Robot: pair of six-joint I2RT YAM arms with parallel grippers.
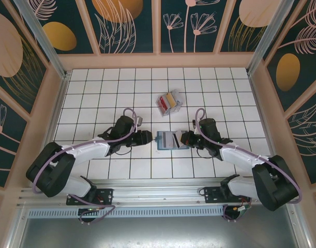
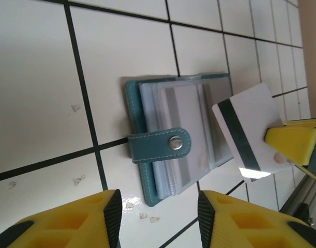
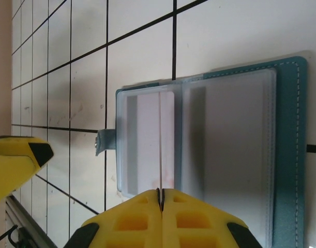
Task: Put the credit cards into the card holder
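an open teal card holder (image 1: pixel 168 140) lies flat on the white tiled table (image 1: pixel 95 93), near the middle and between the two grippers, its clear pocket pages facing up. the right gripper (image 1: pixel 185 138), just right of the holder, has its yellow fingers pressed together on a pale credit card (image 2: pixel 245 129) with a dark magnetic stripe, pinching it by one end. seen from the right wrist, the card (image 3: pixel 160 155) stands edge-on as a thin line above the right gripper (image 3: pixel 184 192)... over a pocket page of the card holder (image 3: pixel 235 144); whether it touches the page cannot be told. from the left wrist, the card tilts over the right side of the card holder (image 2: pixel 178 119), whose snap strap (image 2: pixel 160 144) folds across the pages. the left gripper (image 1: pixel 149 137) sits just left of the holder, and the left wrist view shows the left gripper (image 2: pixel 159 206) partly open, holding nothing. farther back, the remaining credit cards (image 1: pixel 168 102), red and yellow among them, sit in a small clear plastic box (image 1: pixel 159 98).
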